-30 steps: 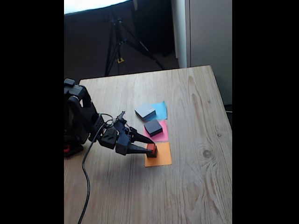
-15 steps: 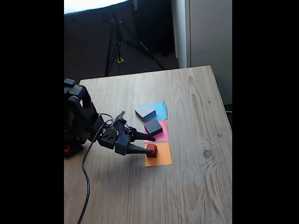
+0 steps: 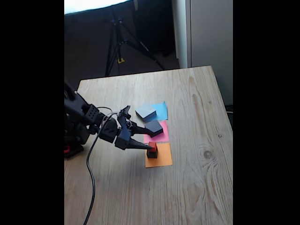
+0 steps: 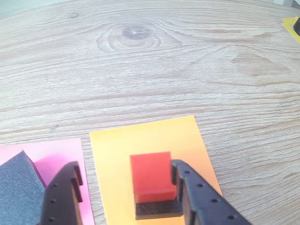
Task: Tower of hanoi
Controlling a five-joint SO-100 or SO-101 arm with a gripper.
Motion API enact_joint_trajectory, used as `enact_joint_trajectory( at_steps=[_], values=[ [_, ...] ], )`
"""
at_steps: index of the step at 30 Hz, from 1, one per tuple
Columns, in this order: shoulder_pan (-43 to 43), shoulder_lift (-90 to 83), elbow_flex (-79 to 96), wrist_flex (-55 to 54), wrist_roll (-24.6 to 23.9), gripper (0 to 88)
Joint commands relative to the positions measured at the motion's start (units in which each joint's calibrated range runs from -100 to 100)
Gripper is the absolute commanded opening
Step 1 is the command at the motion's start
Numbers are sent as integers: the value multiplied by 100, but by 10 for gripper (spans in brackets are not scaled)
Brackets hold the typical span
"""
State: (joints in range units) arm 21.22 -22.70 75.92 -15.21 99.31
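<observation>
Since before, we see the gripper (image 3: 149,138) lifted, fingers apart around the red cube (image 4: 151,174); bare table (image 3: 197,187) beyond.

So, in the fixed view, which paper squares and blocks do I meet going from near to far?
Orange paper square with red cube stacked on small black cube → pink square with black block → blue square with grey block.

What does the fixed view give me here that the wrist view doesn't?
The fixed view adds the grey block on the blue paper, the arm's base and the tripod behind the table. The wrist view adds a close look: the red cube sits on a small black cube, on the orange paper. Both show the open gripper, the red cube, and the black block on pink paper.
</observation>
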Motion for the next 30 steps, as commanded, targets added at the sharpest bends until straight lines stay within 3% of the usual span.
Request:
enact_joint_trajectory(
  at_steps=[1, 3, 15, 22, 30],
  values=[
    [-271, -1295, -1401, 3460, 69, 85],
    [-421, -1621, -1938, 4577, 69, 2],
    [-1081, -2257, -4283, 7960, 69, 2],
    [-1307, -2143, -5438, 8721, 69, 2],
    [-1290, -2552, -4892, 8705, 69, 2]
  ],
)
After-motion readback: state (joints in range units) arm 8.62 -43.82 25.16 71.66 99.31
